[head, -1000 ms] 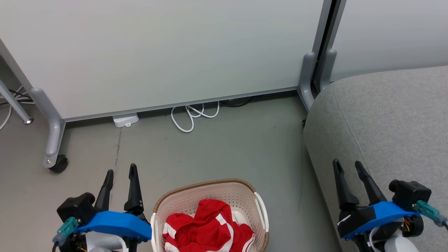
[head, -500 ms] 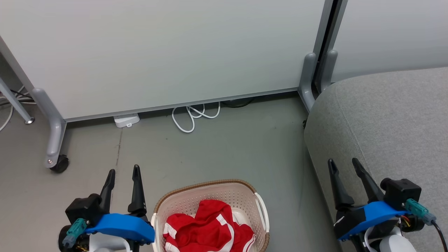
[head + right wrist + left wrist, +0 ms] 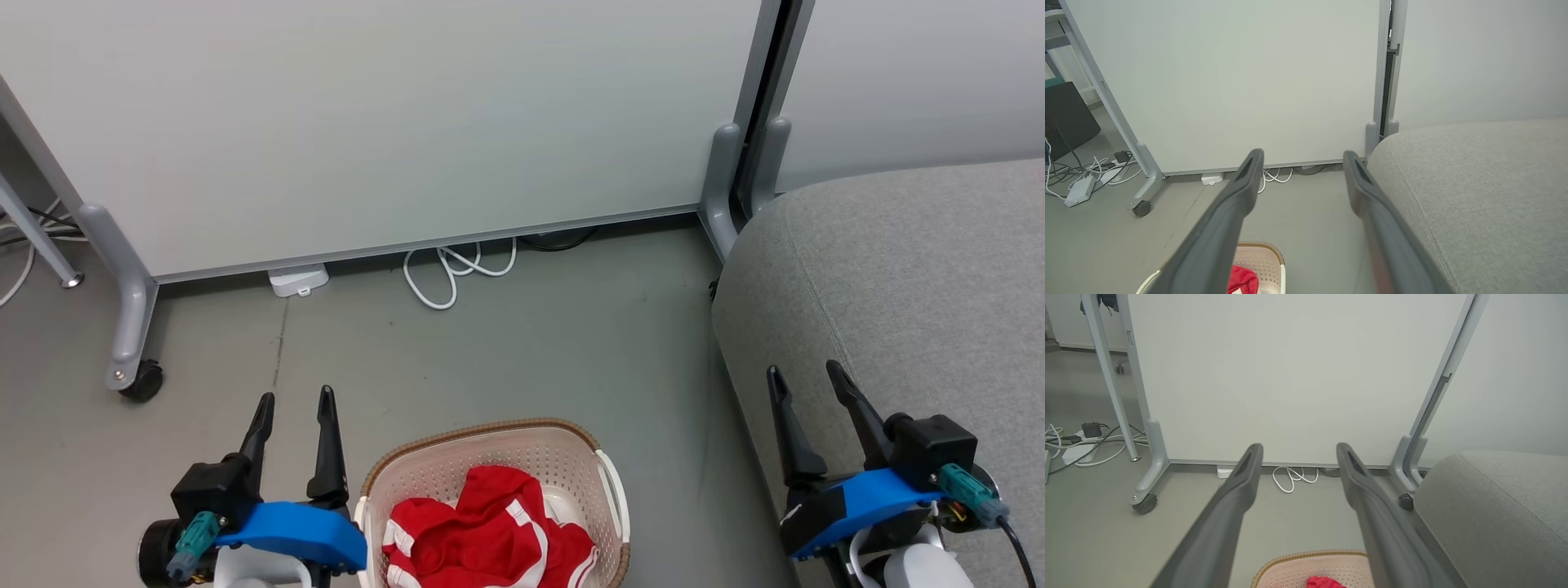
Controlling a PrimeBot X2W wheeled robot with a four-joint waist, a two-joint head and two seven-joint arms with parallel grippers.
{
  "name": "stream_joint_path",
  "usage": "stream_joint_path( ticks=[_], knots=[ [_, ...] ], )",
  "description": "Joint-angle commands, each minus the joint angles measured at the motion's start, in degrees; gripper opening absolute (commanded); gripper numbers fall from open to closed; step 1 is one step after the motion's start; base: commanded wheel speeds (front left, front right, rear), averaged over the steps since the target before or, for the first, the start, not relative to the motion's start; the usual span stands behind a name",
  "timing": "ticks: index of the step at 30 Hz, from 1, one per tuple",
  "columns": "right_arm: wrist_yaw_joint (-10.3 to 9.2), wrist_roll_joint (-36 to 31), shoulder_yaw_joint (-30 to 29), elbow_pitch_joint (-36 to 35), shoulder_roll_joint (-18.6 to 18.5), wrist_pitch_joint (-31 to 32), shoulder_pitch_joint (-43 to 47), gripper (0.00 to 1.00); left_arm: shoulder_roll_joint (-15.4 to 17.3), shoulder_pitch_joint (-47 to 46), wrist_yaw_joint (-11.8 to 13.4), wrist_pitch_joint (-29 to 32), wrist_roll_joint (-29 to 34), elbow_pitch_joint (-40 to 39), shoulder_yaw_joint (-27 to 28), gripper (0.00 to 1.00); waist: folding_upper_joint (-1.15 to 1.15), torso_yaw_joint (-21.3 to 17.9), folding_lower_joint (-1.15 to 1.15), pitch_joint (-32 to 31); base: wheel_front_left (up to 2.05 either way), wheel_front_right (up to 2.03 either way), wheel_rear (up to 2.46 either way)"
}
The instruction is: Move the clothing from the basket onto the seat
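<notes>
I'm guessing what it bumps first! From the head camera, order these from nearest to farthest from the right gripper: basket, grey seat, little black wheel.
Starting from the right gripper:
1. the grey seat, right beside it on the right.
2. the basket, on the floor to its left.
3. the black wheel, far left, under the panel's leg.

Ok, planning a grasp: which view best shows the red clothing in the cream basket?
The head view: the crumpled red, white-striped clothing lies mostly visible in the perforated cream plastic basket. The left wrist view catches a red scrap, the right a red patch, at the bottom edge.
</notes>
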Motion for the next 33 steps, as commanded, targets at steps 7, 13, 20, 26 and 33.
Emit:
stream_joint_path(
  ticks=[7,13,20,26,33],
  knots=[
    [0.07,-3.5,0.1,-0.4,-0.3,-1.2,-0.8,1.00,-0.1,-0.9,-0.1,-1.1,3.2,0.5,-0.1,1.00,0.00,0.0,0.00,-0.1,0.00,0.00,0.00],
    [0.07,-5.7,0.2,-0.1,-0.4,-1.8,-0.9,1.00,-0.3,-0.9,-0.2,-1.7,5.2,0.8,-0.1,1.00,0.00,0.0,0.00,-0.2,0.00,0.00,0.00],
    [0.08,-7.6,0.3,0.0,-0.4,-2.4,-0.7,1.00,-0.4,-0.9,-0.3,-2.2,6.9,1.0,0.3,1.00,0.00,0.1,0.00,-0.3,0.00,0.00,0.00],
    [0.08,-7.5,0.2,-0.1,-0.4,-2.4,-0.8,1.00,-0.6,-0.8,-0.3,-2.2,6.5,1.1,0.6,1.00,0.00,0.1,0.00,-0.3,0.00,0.00,0.00],
    [0.08,-7.2,0.2,-0.1,-0.4,-2.4,-0.8,1.00,-0.7,-0.5,-0.4,-2.2,6.4,1.2,0.8,1.00,0.00,0.0,0.00,-0.3,0.00,0.00,0.00]
  ],
)
